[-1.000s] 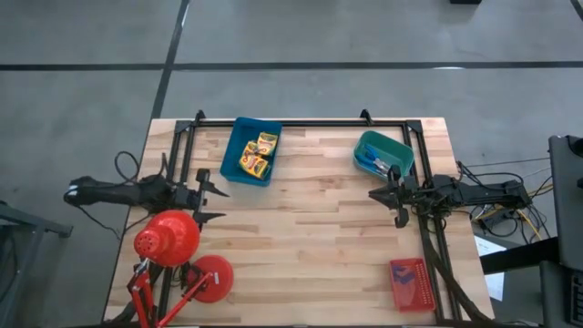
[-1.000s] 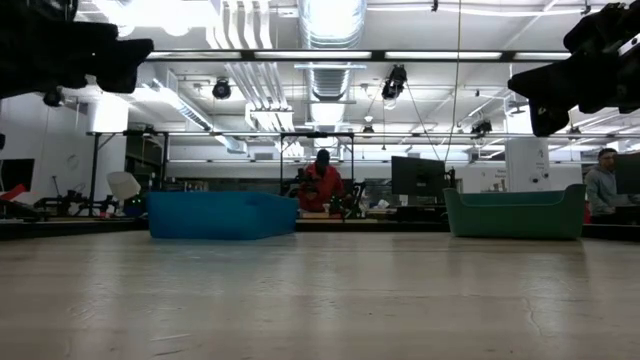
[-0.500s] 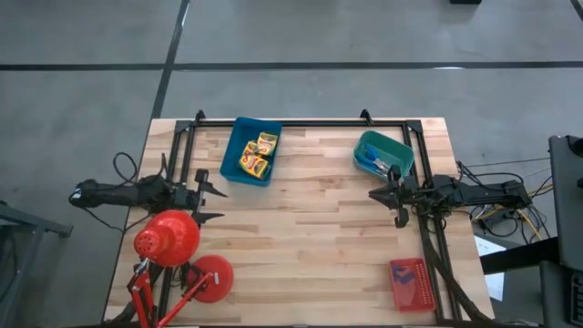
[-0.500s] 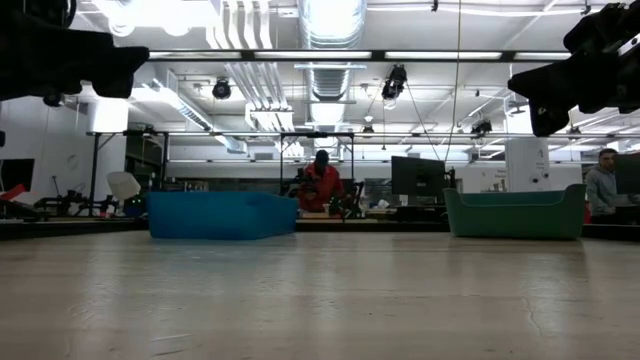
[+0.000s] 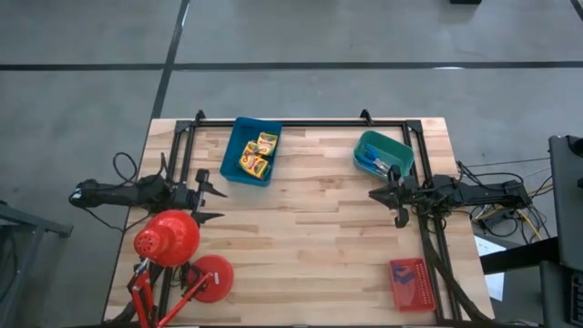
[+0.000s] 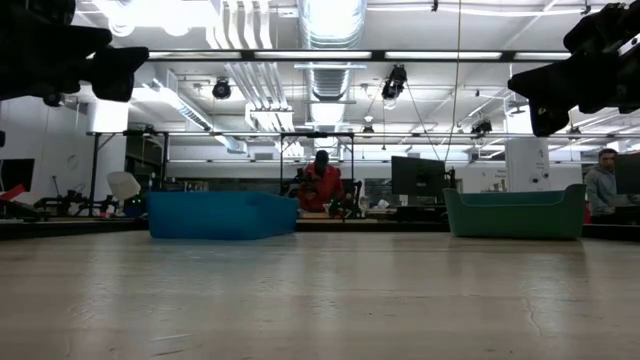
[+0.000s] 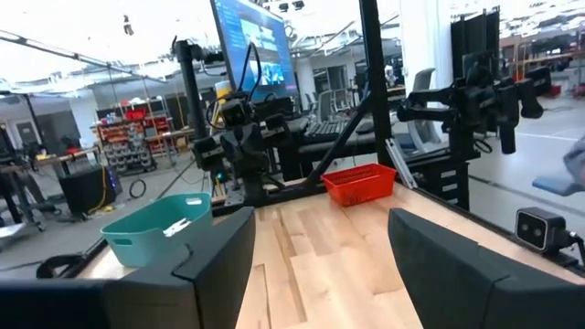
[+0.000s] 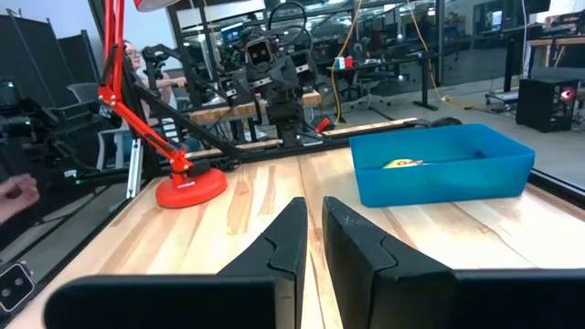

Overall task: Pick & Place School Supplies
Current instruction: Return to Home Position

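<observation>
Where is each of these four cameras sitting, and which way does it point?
High: overhead, looking straight down at table, both arms.
Low: table level, looking across; arms overhead.
Left wrist: looks past left hand toward teal tray.
Right wrist: looks past right hand toward blue tray.
Shared: high and low both show both trays.

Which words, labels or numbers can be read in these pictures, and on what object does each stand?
No text can be read.
Crayon boxes in the blue tray: print too small to read.
Monitor screen beyond the table: blurred.
</observation>
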{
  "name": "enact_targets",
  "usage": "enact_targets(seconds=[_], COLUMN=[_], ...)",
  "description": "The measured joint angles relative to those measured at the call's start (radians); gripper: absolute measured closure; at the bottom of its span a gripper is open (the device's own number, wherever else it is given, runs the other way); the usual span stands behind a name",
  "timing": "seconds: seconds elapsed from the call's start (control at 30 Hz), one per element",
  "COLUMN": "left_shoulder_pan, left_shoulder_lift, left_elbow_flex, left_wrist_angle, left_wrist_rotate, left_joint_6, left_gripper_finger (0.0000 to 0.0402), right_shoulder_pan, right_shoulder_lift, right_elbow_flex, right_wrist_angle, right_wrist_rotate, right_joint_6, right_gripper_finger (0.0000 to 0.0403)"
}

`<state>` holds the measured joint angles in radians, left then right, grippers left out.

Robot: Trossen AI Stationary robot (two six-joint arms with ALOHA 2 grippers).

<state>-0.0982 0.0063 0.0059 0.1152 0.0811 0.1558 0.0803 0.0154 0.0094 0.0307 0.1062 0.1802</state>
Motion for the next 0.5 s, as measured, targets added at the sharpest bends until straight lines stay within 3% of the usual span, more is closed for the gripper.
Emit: enact_targets(seconds=[0.5], left_shoulder_pan=[0.000], left_shoulder_lift=[0.003], left_elbow_flex=[0.000], left_wrist_angle=[-0.001], left_wrist_rotate=[0.000], left_joint_6=[-0.025], left_gripper_finger=[0.0145], right_shoulder_pan=[0.000], right_shoulder_lift=[0.000], right_elbow_flex=[0.000], right_wrist_angle=[0.000], right_wrist_rotate=[0.000], right_joint_6=[0.000], right_gripper_finger=[0.0364])
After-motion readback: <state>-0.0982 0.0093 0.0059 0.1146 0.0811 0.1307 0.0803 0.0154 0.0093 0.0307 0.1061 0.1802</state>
